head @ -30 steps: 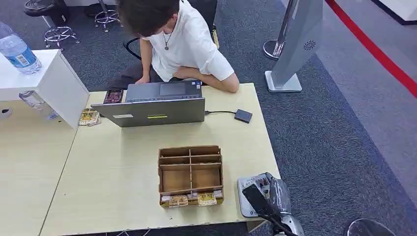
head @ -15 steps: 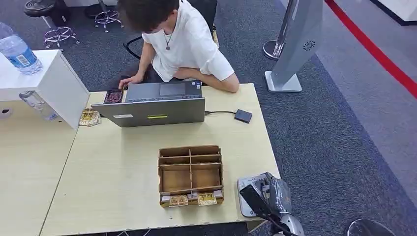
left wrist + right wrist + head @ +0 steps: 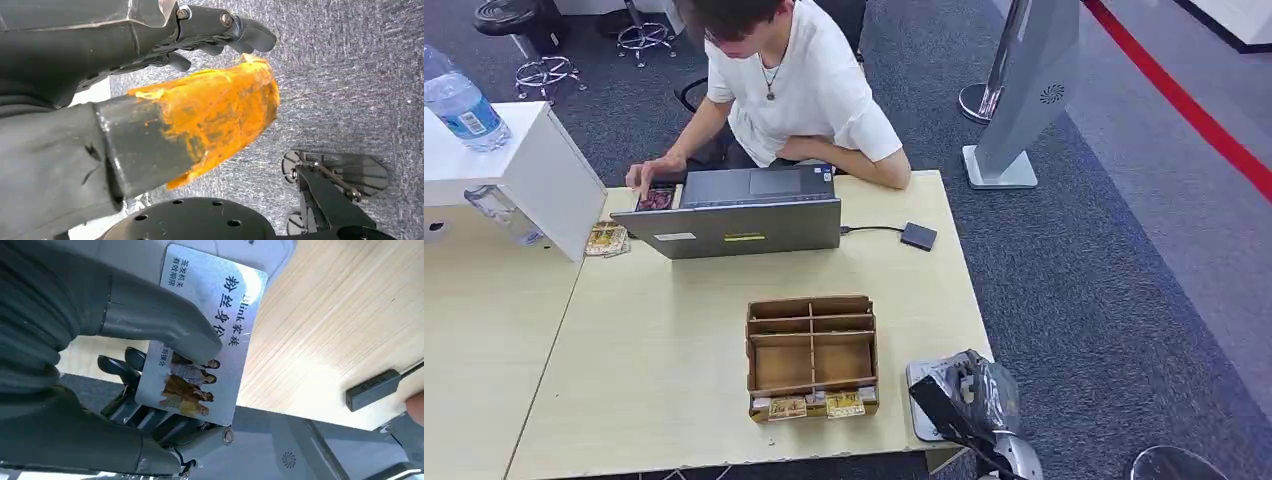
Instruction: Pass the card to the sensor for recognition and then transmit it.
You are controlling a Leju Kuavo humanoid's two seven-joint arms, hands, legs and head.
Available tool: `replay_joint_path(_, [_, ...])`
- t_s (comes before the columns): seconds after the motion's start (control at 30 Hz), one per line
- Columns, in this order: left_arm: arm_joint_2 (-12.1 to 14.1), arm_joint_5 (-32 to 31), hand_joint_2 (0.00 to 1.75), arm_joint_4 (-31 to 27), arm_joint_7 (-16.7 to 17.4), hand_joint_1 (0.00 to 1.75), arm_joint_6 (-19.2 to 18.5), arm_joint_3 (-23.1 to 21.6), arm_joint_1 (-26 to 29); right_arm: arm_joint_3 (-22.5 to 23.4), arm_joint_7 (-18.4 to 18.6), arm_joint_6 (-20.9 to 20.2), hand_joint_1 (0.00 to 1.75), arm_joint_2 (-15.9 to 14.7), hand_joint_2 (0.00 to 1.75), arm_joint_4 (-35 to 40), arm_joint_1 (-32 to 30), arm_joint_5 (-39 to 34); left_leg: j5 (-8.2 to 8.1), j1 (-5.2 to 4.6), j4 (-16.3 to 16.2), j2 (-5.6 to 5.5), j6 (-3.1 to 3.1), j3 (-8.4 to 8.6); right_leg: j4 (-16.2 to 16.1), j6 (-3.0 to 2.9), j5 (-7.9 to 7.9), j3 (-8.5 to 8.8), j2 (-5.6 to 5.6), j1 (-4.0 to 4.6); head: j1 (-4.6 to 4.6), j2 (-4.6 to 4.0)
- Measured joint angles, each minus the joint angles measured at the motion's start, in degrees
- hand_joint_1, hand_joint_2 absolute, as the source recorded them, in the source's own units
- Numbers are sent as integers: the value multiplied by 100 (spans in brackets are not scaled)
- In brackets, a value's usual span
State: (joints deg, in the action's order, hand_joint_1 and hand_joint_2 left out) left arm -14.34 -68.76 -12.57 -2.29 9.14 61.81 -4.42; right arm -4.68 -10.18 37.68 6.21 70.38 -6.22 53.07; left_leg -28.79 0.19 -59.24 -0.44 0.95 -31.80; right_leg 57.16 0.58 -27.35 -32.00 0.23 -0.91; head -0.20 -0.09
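My right hand [image 3: 971,398] hovers at the table's near right corner and pinches a silvery printed card [image 3: 207,347] between thumb [image 3: 165,325] and fingers, with the card's printed face showing in the right wrist view. The sensor, a flat grey-white pad [image 3: 921,378], lies just under the hand. A small black USB hub sits on the far right of the table, cabled to the laptop; in the right wrist view the card overlaps the edge of the sensor. My left hand [image 3: 200,100], its thumb wrapped in orange tape, hangs over the carpet holding nothing.
A wooden divided box [image 3: 812,352] with small cards along its front stands mid-table. A grey laptop [image 3: 742,215] is at the far edge, with a seated person [image 3: 799,90] behind it touching a dark item [image 3: 655,197] beside it. A white box [image 3: 519,170] and bottle [image 3: 459,105] stand left.
The person has straightened up and reached a hand to the dark item left of the laptop. My right hand has shifted slightly at the table corner, still holding the card.
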Motion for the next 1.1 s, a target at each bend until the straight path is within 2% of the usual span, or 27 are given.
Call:
replay_joint_path(0.2, [0, -50, 0, 0, 13, 0, -2, 0, 0, 37, 190, 205, 175, 7, 175, 68, -14, 739, 0, 0, 0, 0, 0, 0, 0, 0, 0, 0, 0, 0, 0, 0])
replay_joint_path(0.4, [0, -94, 0, 0, 59, 0, -9, 0, 0, 301, 140, 218, 175, 129, 175, 374, -62, 1536, 0, 0, 0, 0, 0, 0, 0, 0, 0, 0, 0, 0, 0, 0])
replay_joint_path(1.1, [0, -221, 0, 0, 59, 0, -63, 0, -1, 743, -593, 218, 175, 608, 175, 1417, -122, 2063, 0, 0, 0, 0, 0, 0, 0, 0, 0, 0, 0, 0, 0, 0])
